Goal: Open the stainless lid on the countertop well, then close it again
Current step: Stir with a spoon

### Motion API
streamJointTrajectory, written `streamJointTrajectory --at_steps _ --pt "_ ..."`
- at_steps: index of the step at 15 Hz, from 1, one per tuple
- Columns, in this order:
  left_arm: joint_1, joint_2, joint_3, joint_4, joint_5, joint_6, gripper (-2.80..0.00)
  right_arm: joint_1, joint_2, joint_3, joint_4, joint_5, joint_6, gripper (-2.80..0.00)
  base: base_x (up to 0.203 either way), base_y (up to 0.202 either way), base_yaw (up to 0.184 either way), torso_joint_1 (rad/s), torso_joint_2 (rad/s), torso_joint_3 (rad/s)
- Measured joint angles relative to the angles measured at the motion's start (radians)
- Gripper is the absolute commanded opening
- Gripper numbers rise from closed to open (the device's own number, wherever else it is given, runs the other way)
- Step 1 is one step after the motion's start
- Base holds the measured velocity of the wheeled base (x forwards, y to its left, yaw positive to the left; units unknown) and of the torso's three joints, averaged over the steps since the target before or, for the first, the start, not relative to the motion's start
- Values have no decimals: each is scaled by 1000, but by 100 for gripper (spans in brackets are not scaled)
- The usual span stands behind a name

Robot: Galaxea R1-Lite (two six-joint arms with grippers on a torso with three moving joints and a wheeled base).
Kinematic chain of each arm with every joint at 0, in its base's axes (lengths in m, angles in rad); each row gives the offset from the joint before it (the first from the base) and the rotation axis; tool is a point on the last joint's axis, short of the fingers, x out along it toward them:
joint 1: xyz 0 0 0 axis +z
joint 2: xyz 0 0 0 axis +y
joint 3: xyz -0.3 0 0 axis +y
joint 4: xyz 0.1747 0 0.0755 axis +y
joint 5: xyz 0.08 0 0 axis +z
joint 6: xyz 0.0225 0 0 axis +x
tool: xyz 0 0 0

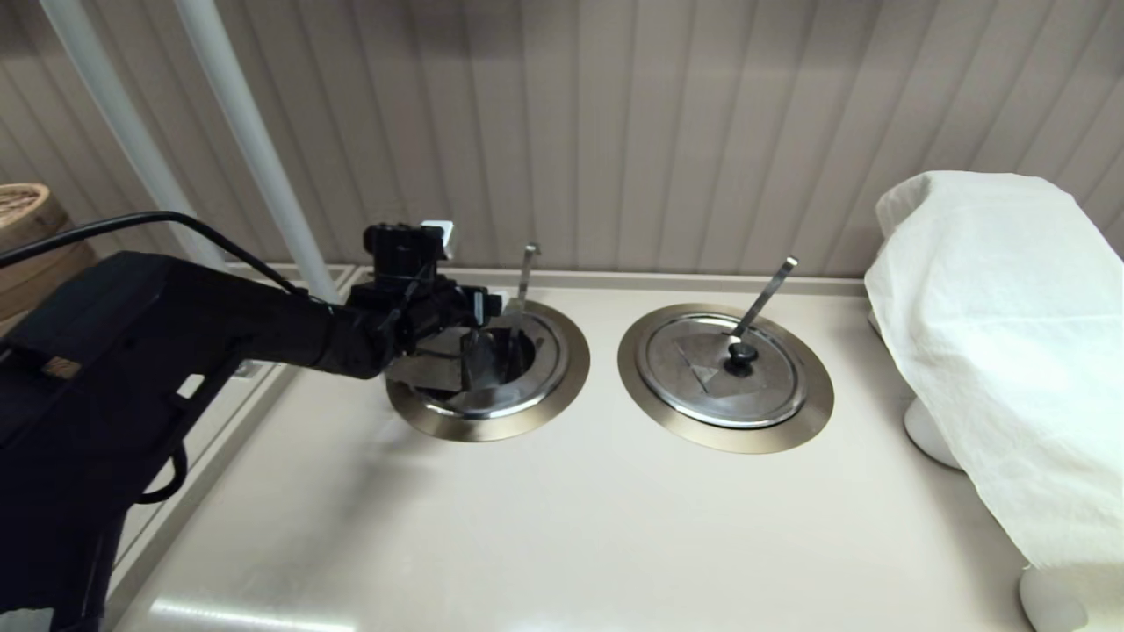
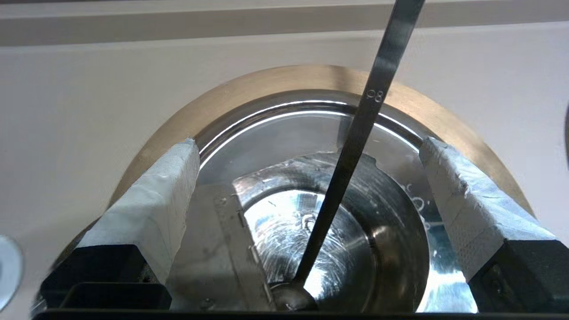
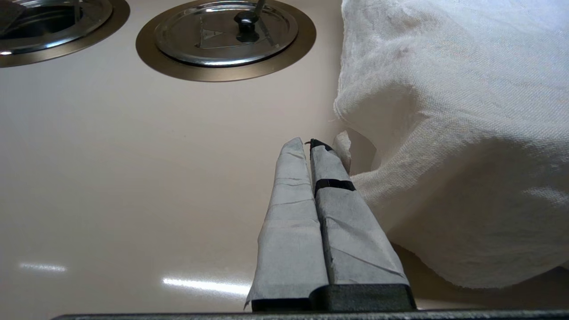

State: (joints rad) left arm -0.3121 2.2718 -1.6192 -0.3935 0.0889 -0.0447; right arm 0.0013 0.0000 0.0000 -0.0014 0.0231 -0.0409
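Left hand (image 2: 307,143) hovers over countertop well (image 1: 566,386), fingers apart, gripping nothing. Stainless lid (image 2: 213,249) sits folded back at the well's 9 o'clock, so the well is open; closing likely comes next. Right hand (image 3: 310,146) together, parked.

The left gripper (image 1: 474,338) hung over the left countertop well (image 1: 527,412), whose stainless lid (image 1: 439,369) stood tilted open beside a ladle handle (image 1: 525,272). To the right sat a twin lid (image 1: 702,386), closed; farther right, a white cloth (image 1: 992,333).
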Motion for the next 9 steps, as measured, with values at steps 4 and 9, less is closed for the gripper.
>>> streamJointTrajectory --at_steps 4,9 --pt "-1 156 -257 136 -37 1 0 0 0 0 0 0 0 -280 0 0 0 0 0 0" --pt "-9 266 -349 134 -97 1 0 0 0 0 0 0 0 -280 0 0 0 0 0 0"
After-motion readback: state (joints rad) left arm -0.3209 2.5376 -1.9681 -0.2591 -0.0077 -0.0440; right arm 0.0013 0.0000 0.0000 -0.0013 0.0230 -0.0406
